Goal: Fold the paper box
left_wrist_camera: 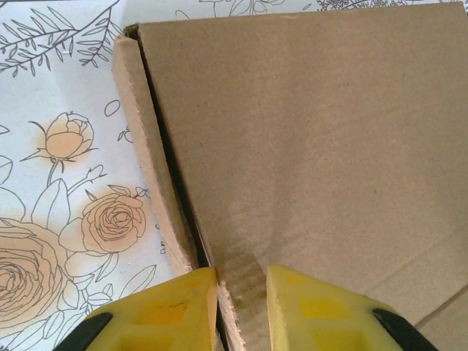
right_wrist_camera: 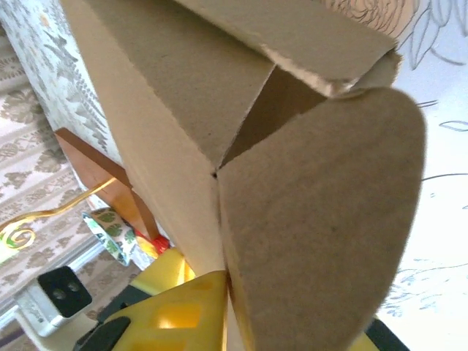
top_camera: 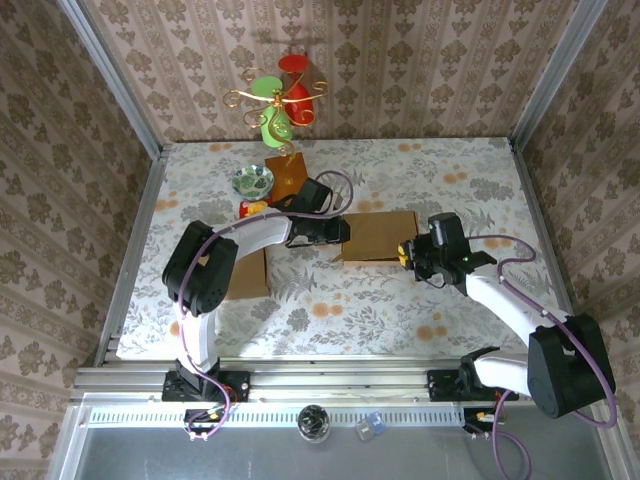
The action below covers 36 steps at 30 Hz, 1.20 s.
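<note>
The brown paper box (top_camera: 378, 235) lies flat at mid-table. My left gripper (top_camera: 345, 230) is at its left end. In the left wrist view the yellow fingers (left_wrist_camera: 183, 307) stand a narrow gap apart at the lid's frayed edge, one over the slot beside the side wall (left_wrist_camera: 150, 168), the other on the lid (left_wrist_camera: 307, 146), so the left gripper (left_wrist_camera: 242, 292) is mostly shut. My right gripper (top_camera: 405, 252) is at the box's right end. There a rounded flap (right_wrist_camera: 322, 219) runs down between the fingers of the right gripper (right_wrist_camera: 296, 314) and covers the far one.
A second flat cardboard piece (top_camera: 247, 272) lies left of centre under the left arm. At the back stand a wire ornament with red and green discs (top_camera: 285, 95), a patterned bowl (top_camera: 253, 181) and a red-and-yellow item (top_camera: 252, 209). Metal frame rails (top_camera: 130, 260) bound the table.
</note>
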{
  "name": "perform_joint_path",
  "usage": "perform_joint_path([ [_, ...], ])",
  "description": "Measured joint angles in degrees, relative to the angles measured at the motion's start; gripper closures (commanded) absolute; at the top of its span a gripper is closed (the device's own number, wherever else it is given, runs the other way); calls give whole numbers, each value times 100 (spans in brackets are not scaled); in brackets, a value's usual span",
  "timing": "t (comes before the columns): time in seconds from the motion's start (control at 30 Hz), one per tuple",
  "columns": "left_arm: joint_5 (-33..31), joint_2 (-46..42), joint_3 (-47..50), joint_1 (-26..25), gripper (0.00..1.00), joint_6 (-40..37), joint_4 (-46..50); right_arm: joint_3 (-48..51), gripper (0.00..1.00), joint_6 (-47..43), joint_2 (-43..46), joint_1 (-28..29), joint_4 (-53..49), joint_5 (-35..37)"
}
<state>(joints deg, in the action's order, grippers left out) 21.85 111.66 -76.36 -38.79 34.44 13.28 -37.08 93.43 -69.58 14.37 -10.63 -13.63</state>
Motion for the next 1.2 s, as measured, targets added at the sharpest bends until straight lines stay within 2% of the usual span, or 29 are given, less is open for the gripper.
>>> perform_joint_path([
  [0.23, -90, 0, 2, -24, 75, -87, 0, -662, 43, -1309, 0, -299, -1113, -273],
  [0.37, -136, 0, 2, -26, 74, -122, 17, -1239, 34, -2212, 22, -380, -1777, -382],
  [0.6, -173, 0, 2, -57, 72, -166, 46, -1987, 29, -3901, 262, -737, -3093, -461],
  [0.73, -173, 0, 2, -57, 71, -208, 70, -2382, 33, -5029, 31, -1250, -3438, -433],
  [0.83, -177, 0, 0, -57, 69, -256, 98, -2616, 32, -5777, -673, -1497, -3416, -463],
  [0.97, -195, 2, 0, -57, 68, -326, 138, -3064, 32, -6583, -1982, -1539, -3366, -529],
  [1.2, -195, 4, 0, -57, 66, -378, 144, -3679, 36, -7322, -3425, -1537, -3279, -704],
])
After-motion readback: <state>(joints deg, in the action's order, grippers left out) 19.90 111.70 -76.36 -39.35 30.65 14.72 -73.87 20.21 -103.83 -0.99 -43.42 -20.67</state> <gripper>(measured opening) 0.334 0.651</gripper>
